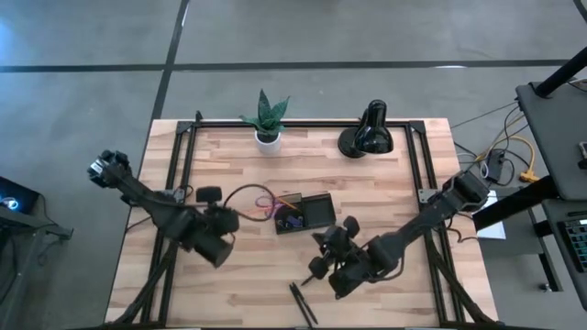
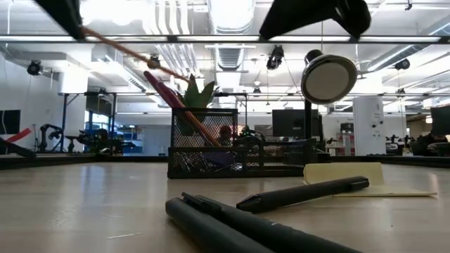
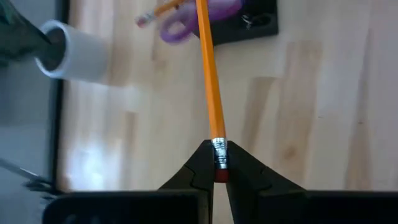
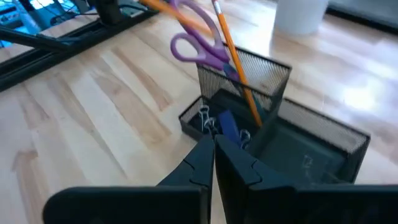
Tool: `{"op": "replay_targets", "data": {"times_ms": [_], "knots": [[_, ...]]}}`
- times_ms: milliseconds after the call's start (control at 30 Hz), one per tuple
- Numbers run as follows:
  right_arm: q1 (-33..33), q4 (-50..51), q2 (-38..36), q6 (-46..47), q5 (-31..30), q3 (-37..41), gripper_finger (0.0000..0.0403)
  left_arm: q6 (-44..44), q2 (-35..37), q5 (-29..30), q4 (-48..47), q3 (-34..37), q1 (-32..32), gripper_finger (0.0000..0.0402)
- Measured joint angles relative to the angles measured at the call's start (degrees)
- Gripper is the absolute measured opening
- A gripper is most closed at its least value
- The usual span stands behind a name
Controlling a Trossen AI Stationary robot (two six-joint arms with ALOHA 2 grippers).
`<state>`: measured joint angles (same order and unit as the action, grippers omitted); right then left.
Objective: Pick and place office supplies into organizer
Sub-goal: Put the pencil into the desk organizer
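My left gripper (image 3: 216,149) is shut on an orange pencil (image 3: 208,74), left of the black mesh organizer (image 1: 310,213) and above the table. The pencil's far end points at the organizer's tall cup (image 4: 245,74); whether it is inside the cup I cannot tell. In that cup stand purple-handled scissors (image 4: 196,43) and a second orange pencil (image 4: 239,74). Small clips (image 4: 205,118) lie in a low compartment. My right gripper (image 4: 213,142) is shut on nothing, just near of the organizer (image 1: 323,246). Black pens (image 1: 303,302) and a yellow sticky-note pad (image 2: 351,176) lie on the table. My left gripper pinches the pencil's eraser end (image 3: 217,149), at its metal band, between the two fingertips. The pencil runs straight on from the fingers, along the way they point. In the low view it slants down from the gripper (image 2: 67,14) toward the organizer, lifted clear of the table.
A potted plant in a white pot (image 1: 267,124) and a black desk lamp (image 1: 367,136) stand at the table's far edge. Black rails (image 1: 174,165) run along the table's left and right sides. Bare wood lies left of and near of the organizer.
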<state>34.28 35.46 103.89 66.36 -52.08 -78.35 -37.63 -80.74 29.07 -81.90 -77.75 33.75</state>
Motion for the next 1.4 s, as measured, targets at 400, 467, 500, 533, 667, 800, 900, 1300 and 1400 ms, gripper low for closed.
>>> {"op": "replay_targets", "data": {"times_ms": [400,467,500,533,667,800,900,1300,1400], "knots": [[0.0,0.7,0.3,8.3,1.5,2.8,0.0008,24.3,-9.1,-1.4,-8.2,-12.2,-10.7,0.0006],[0.0,0.7,0.3,9.5,1.7,3.2,0.0008,27.7,-11.1,-1.4,-8.1,-14.5,-11.7,0.0006],[0.0,0.8,0.3,10.1,1.8,3.4,0.0008,29.5,-12.2,-1.4,-8.1,-15.3,-12.1,0.0006],[0.0,0.8,0.3,10.6,1.8,3.5,0.0008,31.1,-13.3,-1.4,-8.1,-16.2,-12.5,0.0006],[0.0,0.7,0.3,10.8,1.7,3.7,0.0008,38.2,-17.2,-1.3,-8.1,-19.0,-13.4,0.0006],[0.0,0.7,0.3,10.9,1.6,3.8,0.0008,41.8,-21.6,0.3,-8.1,-22.3,-13.6,0.0006],[0.0,0.7,0.3,11.0,1.5,3.9,0.0008,45.4,-24.1,2.4,-8.2,-24.5,-13.7,0.0006],[0.0,0.3,0.3,11.7,1.5,3.9,0.0008,59.1,-26.9,8.8,-8.1,-25.2,-13.9,0.0015],[0.0,0.3,0.3,11.7,1.5,3.9,0.0008,59.1,-26.7,13.9,-8.1,-25.1,-13.9,0.0023]]}}
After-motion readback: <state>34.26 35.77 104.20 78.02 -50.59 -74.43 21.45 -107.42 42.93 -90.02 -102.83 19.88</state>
